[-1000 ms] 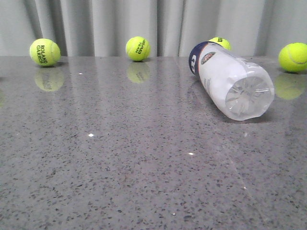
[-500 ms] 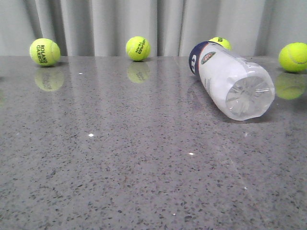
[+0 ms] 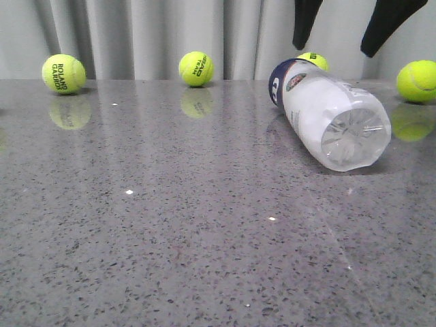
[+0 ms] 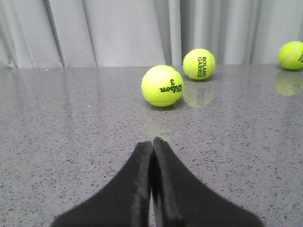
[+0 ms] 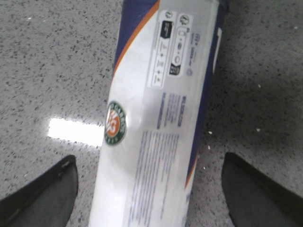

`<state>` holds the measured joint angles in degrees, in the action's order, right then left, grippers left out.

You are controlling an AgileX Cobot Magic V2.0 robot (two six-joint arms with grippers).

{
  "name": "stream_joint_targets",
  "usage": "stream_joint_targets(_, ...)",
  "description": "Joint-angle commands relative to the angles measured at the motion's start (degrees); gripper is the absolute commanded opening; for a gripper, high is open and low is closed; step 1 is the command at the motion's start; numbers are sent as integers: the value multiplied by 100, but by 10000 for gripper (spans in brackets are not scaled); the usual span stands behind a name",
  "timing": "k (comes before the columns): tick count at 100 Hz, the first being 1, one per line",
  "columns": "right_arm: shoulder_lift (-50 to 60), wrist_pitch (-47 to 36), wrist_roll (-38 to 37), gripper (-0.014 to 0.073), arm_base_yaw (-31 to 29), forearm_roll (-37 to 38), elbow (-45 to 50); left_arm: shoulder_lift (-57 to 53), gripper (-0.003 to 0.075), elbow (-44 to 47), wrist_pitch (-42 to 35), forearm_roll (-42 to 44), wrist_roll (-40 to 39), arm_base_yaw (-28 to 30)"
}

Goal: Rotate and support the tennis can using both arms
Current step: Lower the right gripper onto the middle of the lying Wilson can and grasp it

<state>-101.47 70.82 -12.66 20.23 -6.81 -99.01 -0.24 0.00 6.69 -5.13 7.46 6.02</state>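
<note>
Tennis can: I see the tennis can (image 3: 325,114) lying on its side on the grey table (image 3: 170,225), ribbed clear base toward the camera, navy band end pointing away toward the curtain (image 3: 136,34).
Right gripper: my right gripper (image 3: 351,24) hangs above the can, fingers spread wide. In the right wrist view one finger shows on each side of the can's body (image 5: 156,118), both clear of the plastic and touching nothing. I judge the wide spread is there so the round body can fit between them.
Left gripper: my left gripper (image 4: 152,156) has its fingers pressed together on nothing. It faces a Wilson ball (image 4: 162,85) and sits low over the table, out of the front view.
Balls: a Roland Garros ball (image 3: 63,73) and a Wilson ball (image 3: 196,69) sit along the curtain, well apart from the can; another ball (image 3: 416,81) sits near its base end.
Stage: early, by my reading; the can is not yet gripped or turned.
Risk: the smooth cylinder may roll if one finger touches first.
</note>
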Motion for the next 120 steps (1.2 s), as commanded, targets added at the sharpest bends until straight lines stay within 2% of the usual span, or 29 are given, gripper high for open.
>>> stream_joint_targets(1, 59, -122, -22, 611, 1, -43, -227, -188, -20, 253, -432, -10, -58, 19)
stream_joint_targets(50, -731, -255, -89, 611, 1, -56, -227, -188, -20, 253, -432, -10, -58, 19)
stream_joint_targets(91, -754, -271, -89, 605, 1, -60, -220, -188, -20, 253, -432, -10, -58, 19)
stream_joint_targets(98, -754, -276, -84, 558, 1, -60, -220, -188, -20, 253, -432, -10, -58, 19)
stream_joint_targets(113, -754, -276, -84, 383, 1, -60, -220, -188, -20, 253, -432, -10, -58, 19)
stream_joint_targets(120, -754, -276, -84, 330, 1, -60, -227, -188, -20, 253, -432, -10, -58, 19)
